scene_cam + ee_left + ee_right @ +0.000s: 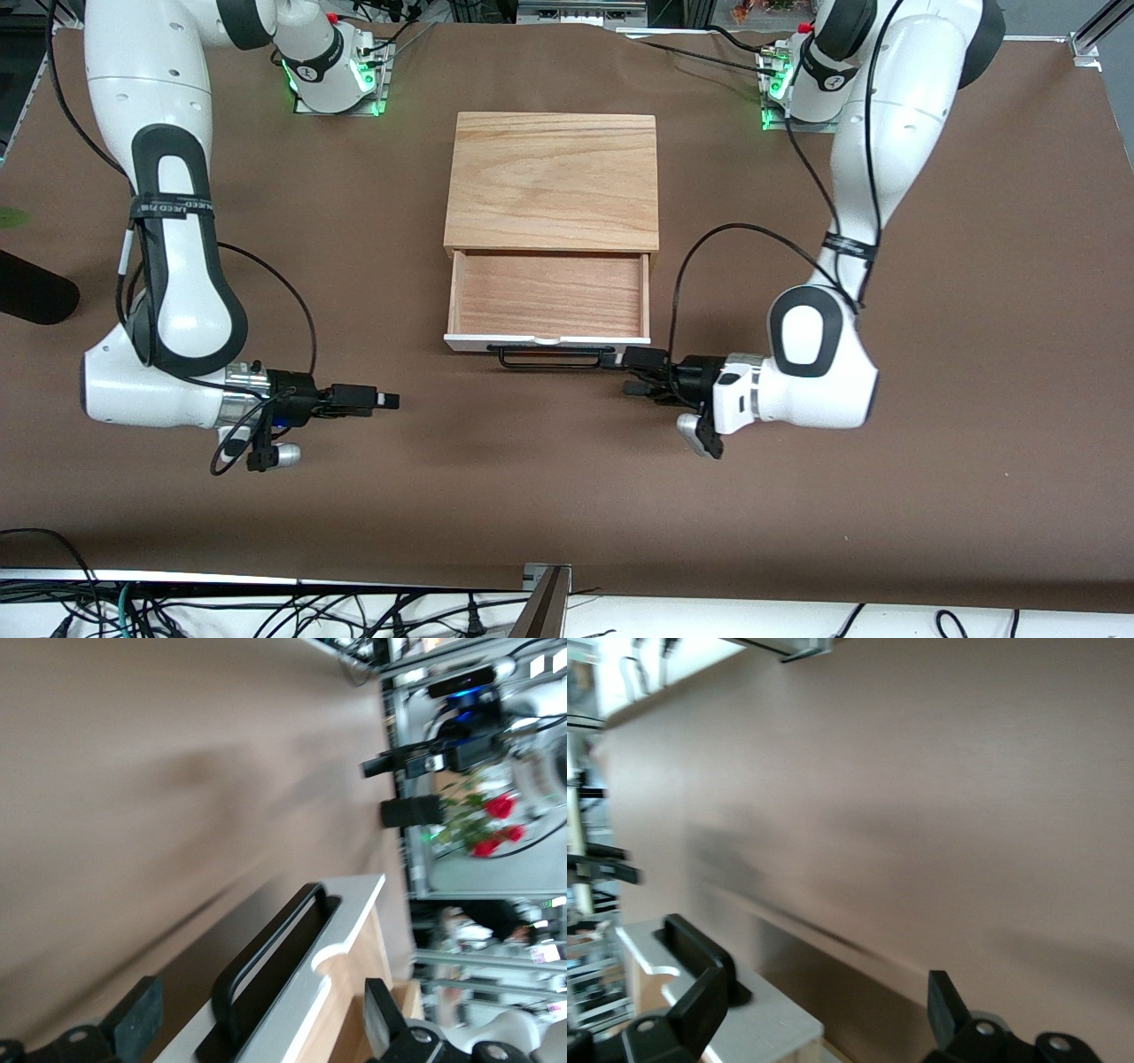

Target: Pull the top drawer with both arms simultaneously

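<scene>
A: Where's your shallow light-wood top drawer [547,299]?

B: Pulled out of the wooden cabinet [551,181] on the brown tabletop [974,443]. Your left gripper [631,372] spreads wide around its black wire handle [549,356]. Your right gripper [387,400] hangs released over bare tabletop, near the drawer's corner.

Two arms [168,266], one drawer [547,297], one cabinet [552,182]

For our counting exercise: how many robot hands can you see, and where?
2. The left hand is at the handle of the top drawer; the right hand is over the table, toward the right arm's end.
</scene>
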{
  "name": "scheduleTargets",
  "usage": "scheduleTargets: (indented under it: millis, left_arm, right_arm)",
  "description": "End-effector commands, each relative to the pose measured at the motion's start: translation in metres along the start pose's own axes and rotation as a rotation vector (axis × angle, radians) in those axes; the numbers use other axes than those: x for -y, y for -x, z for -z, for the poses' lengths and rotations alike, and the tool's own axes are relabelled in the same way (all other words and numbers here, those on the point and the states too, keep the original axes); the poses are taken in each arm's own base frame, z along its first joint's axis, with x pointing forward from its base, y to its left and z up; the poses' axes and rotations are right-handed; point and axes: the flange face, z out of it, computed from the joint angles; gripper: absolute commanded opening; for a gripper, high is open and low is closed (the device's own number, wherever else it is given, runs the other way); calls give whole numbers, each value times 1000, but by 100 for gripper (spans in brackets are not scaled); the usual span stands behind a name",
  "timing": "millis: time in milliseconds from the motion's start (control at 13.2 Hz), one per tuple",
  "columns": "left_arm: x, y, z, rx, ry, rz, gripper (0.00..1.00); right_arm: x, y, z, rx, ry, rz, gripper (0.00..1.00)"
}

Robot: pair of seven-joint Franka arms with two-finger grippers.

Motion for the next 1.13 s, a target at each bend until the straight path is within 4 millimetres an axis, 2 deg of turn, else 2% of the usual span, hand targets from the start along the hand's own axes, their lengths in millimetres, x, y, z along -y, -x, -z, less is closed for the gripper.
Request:
scheduleTargets:
  millis: [0,75,302,453,604,755,830,906,981,1057]
  left_arm:
    - [-9,3,51,53,-118,-10,100]
    - [-12,3,70,62,-189,-14,100]
    - [-72,16,123,121,-416,20,100]
    - [-99,25,153,142,-621,23,100]
    - [-120,37,178,193,-809,-12,100]
    - [-131,52,204,255,-897,7,100]
    - [-151,58,216,244,-938,-13,100]
    - [-162,72,226,248,-985,-10,100]
    - [-170,94,237,250,-1006,7,100]
    - [-166,113,262,220,-1022,44,100]
  right_arm:
    - [2,11,34,33,122,-69,100]
    - [5,14,44,44,179,-112,100]
    - [28,29,84,52,358,-164,100]
    - [40,49,125,59,481,-127,100]
    - [63,73,161,42,588,-68,100]
    - [75,92,197,18,699,-28,100]
    - [85,100,218,-8,746,-13,100]
    - [86,111,240,-37,760,-22,100]
    - [86,121,260,-62,759,-31,100]
    - [85,131,277,-80,754,-40,100]
